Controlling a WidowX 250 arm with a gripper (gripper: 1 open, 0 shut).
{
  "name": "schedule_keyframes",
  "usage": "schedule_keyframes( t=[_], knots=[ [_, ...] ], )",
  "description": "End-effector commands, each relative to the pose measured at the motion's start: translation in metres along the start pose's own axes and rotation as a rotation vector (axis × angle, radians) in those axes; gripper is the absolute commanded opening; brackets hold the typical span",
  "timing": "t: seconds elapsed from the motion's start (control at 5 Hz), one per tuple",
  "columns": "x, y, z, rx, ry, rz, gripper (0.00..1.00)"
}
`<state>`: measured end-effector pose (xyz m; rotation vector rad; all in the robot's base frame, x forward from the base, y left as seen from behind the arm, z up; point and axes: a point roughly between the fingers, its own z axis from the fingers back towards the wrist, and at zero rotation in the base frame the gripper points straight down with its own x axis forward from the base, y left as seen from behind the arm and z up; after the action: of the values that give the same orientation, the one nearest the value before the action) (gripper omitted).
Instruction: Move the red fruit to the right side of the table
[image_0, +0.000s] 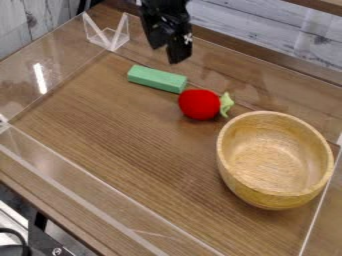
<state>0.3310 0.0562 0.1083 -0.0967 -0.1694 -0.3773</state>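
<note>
The worktop (120, 150) is brown with a wood grain, edged by clear walls. The fruit (199, 104) is bright red with a light-green leafy top. The block (156, 78) is green, the bowl (274, 158) pale wood, the gripper (171, 42) black.

You are looking at a lab test rig: a wood-grain counter (120, 150) fenced by low clear acrylic walls (80, 190), with a toy-like wooden bowl (275, 158).

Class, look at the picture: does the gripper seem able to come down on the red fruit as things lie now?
Probably yes. The gripper hangs open above the table, and the red fruit lies uncovered, with the green block and wooden bowl beside it, not over it.
</note>
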Motion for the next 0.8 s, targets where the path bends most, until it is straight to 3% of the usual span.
schedule_keyframes(
  t=[0.0, 0.4, 0.6],
  knots=[
    [0.000, -0.005, 0.012, 0.023, -0.035, 0.009, 1.00],
    [0.000, -0.007, -0.002, 0.027, -0.043, 0.034, 1.00],
    [-0.003, -0.006, -0.014, 0.024, -0.044, 0.010, 1.00]
  ],
)
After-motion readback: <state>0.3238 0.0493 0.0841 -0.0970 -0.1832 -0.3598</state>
